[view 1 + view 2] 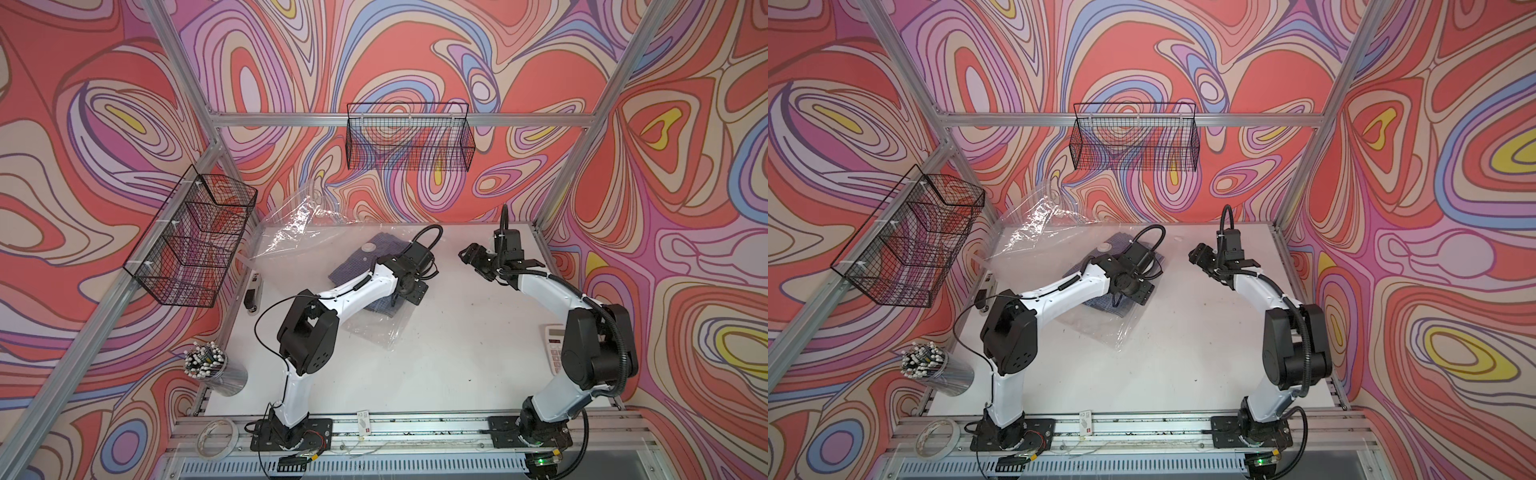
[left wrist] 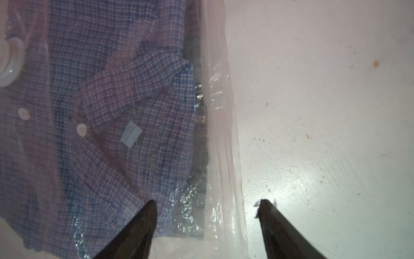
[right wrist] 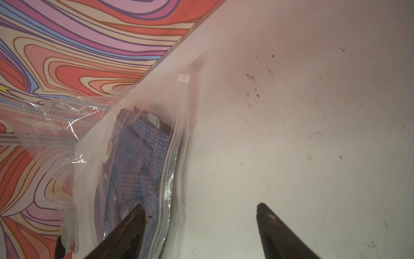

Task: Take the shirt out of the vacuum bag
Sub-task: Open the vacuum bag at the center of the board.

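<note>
Your left pincer point(image 2: 207, 201) and right pincer point(image 3: 199, 205) gape empty near the crinkly clear vacuum bag point(image 1: 291, 237), which lies on the scuffed white counter point(image 1: 436, 353) with the folded checked shirt point(image 2: 123, 89) inside.

The shirt point(image 2: 100, 107), checked in blue and purple, lies folded inside the vacuum bag point(image 2: 220, 139), under its clear, crinkly film. On the shirt there are two white buttons point(image 2: 81, 130) and, close to them, a small pale label point(image 2: 131, 136). The round white valve point(image 2: 10, 60) sits over the shirt on the side away from the table, and the picture's border cuts it. Just beside the shirt runs the clear band point(image 2: 224, 107) of the bag. Beyond the band lies the white table point(image 2: 324, 101), scratched and spotted. The left gripper point(image 2: 206, 201) is spread wide and holds nothing. One dark finger point(image 2: 139, 228) is over the shirt's edge and the other is over the bare table, with the band passing between them. It is not clear whether they touch the film.
</note>
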Robot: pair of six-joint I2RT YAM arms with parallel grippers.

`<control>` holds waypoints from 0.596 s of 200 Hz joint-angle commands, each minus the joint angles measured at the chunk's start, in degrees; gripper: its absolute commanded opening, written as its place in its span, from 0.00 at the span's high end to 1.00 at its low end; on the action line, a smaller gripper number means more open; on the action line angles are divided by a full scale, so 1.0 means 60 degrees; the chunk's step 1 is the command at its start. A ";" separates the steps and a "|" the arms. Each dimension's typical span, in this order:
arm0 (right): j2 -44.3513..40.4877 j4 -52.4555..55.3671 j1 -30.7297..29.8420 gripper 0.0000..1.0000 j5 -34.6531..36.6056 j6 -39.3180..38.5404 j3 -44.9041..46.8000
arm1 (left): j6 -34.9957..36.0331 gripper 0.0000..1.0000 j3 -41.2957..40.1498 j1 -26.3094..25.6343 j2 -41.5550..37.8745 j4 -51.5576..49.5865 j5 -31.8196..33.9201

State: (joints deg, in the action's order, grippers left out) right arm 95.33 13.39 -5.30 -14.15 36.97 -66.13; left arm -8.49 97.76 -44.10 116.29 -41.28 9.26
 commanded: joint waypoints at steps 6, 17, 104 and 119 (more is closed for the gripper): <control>-0.0054 0.0278 0.0311 0.20 -0.0547 -0.0479 0.0404 | 0.0749 0.25 0.0647 -0.0231 0.0613 -0.0848 0.1066; 0.0017 0.0191 0.0334 0.20 -0.0638 -0.0472 0.0454 | 0.0793 0.24 0.0833 -0.0258 0.0789 -0.0926 0.1018; 0.0723 -0.1005 0.0341 0.27 -0.1864 -0.0048 0.0930 | 0.1176 0.43 0.1137 -0.0349 0.1478 -0.1212 0.3246; 0.0725 -0.1256 0.0333 0.31 -0.2185 -0.0089 0.1134 | 0.1024 0.56 0.1299 -0.0314 0.1431 -0.1379 0.3391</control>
State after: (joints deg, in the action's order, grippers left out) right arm 99.13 9.26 -3.18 -23.29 36.60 -61.12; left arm -2.07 103.18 -46.24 124.51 -46.17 25.19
